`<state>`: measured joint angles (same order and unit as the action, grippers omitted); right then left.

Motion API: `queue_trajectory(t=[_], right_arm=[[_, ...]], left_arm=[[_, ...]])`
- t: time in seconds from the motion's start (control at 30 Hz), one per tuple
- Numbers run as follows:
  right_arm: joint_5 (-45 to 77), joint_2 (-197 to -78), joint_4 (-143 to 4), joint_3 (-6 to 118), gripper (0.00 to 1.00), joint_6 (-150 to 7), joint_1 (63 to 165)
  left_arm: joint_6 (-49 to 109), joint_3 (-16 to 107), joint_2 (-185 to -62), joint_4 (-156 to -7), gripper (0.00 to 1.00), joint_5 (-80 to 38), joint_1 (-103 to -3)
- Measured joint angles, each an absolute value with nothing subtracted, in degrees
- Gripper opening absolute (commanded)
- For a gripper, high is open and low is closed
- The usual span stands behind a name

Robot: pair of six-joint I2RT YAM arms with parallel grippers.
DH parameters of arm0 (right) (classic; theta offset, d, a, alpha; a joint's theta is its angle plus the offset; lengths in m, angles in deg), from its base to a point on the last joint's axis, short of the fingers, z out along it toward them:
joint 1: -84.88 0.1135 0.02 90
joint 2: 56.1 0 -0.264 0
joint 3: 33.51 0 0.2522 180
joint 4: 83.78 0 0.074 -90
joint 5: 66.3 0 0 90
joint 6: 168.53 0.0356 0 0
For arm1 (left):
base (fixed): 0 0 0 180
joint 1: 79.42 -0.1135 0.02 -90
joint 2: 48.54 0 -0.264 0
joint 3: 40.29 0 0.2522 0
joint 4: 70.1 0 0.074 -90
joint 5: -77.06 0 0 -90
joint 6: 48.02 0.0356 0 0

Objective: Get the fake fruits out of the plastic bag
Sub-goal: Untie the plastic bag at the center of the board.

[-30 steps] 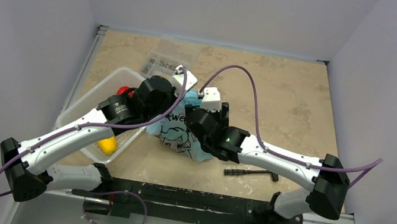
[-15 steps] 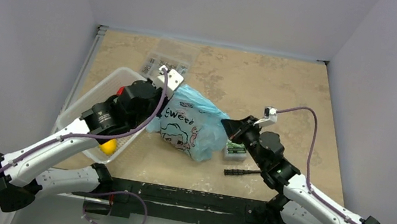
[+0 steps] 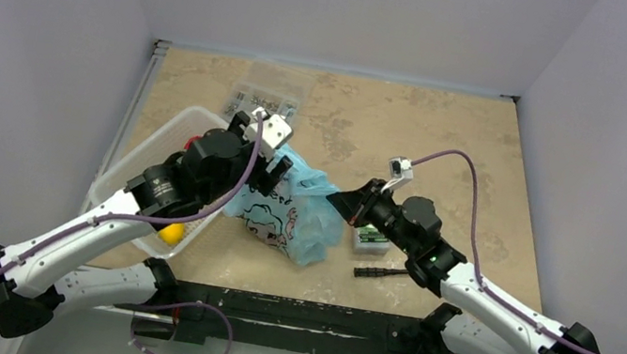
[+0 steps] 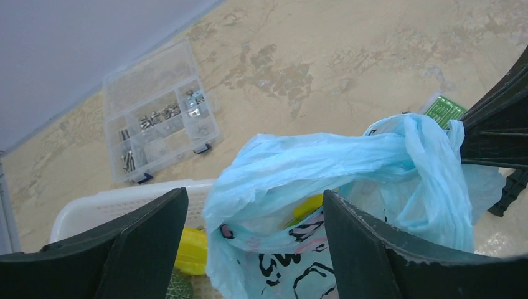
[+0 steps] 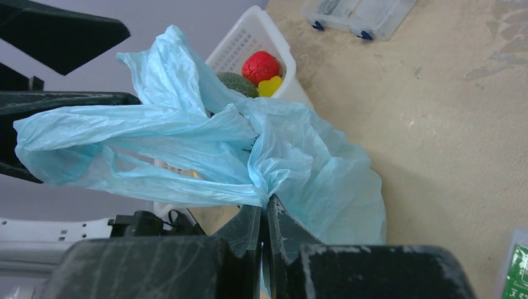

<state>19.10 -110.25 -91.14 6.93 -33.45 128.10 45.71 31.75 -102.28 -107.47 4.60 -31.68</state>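
The light-blue plastic bag [image 3: 289,216] with a cartoon print lies at mid-table. My right gripper [image 3: 335,198] is shut on a bunched fold of its right side [image 5: 268,208]. My left gripper [image 3: 277,171] is open above the bag's left top, and its two fingers [image 4: 149,240] straddle the stretched handle and mouth [image 4: 299,165]. A yellow-green fake fruit [image 4: 308,205] shows inside the mouth. In the white basket [image 5: 249,34] lie a red fruit [image 5: 261,65], a dark green one [image 5: 236,82] and a yellow one [image 5: 269,86].
The white mesh basket [image 3: 134,177] stands left of the bag, with a yellow fruit [image 3: 172,232] at its near end. A clear compartment box [image 3: 265,98] is at the back. A green circuit board [image 3: 369,235] and a black tool [image 3: 385,272] lie right of the bag.
My left gripper has opened and let go of the bag's top. My right arm drew back to the right, shut, and now holds the bag's right side a little further left.
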Motion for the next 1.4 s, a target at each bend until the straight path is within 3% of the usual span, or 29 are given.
queue_trajectory(t=[0.2,0.3,0.37,0.4,0.47,0.5,0.73,0.97,1.27,1.4], right_arm=[[16.6,-110.5,-90.5,8.3,0.0,-36.2,128.1],[16.0,-110.5,-90.1,8.3,0.0,-36.8,128.1],[14.9,-110.5,-90.3,8.3,0.0,-37.2,128.1],[14.5,-110.7,-90.5,8.3,0.0,-37.3,128.1],[13.7,-111.3,-90.8,8.3,0.0,-37.6,128.1],[13.6,-111.7,-90.8,8.3,0.0,-37.7,128.1],[11.4,-111.4,-96.8,3.2,0.0,-35.0,128.1],[13.0,-106.6,-92.8,2.5,0.0,-34.8,127.4],[21.2,-115.9,-73.0,30.5,0.0,-46.9,124.6],[21.0,-115.0,-69.0,33.4,0.07,-51.2,125.2]], left_arm=[[46.2,33.3,-108.8,-109.3,0.93,3.3,-31.7],[46.1,35.1,-112.8,-110.8,0.87,4.4,-31.7],[46.1,36.4,-115.2,-111.8,0.67,6.3,-31.7],[46.0,36.9,-116.0,-112.3,0.52,7.4,-31.7],[45.4,37.4,-116.7,-113.0,0.09,9.9,-31.7],[45.2,37.5,-116.6,-113.2,0.0,11.2,-31.7],[41.7,35.0,-108.4,-111.1,0.0,17.3,-32.7],[33.8,32.5,-101.1,-108.7,0.0,9.3,-41.9],[27.9,52.5,-117.3,-116.5,0.0,-4.0,-44.7],[27.8,55.5,-118.0,-116.3,0.0,-8.2,-45.7]])
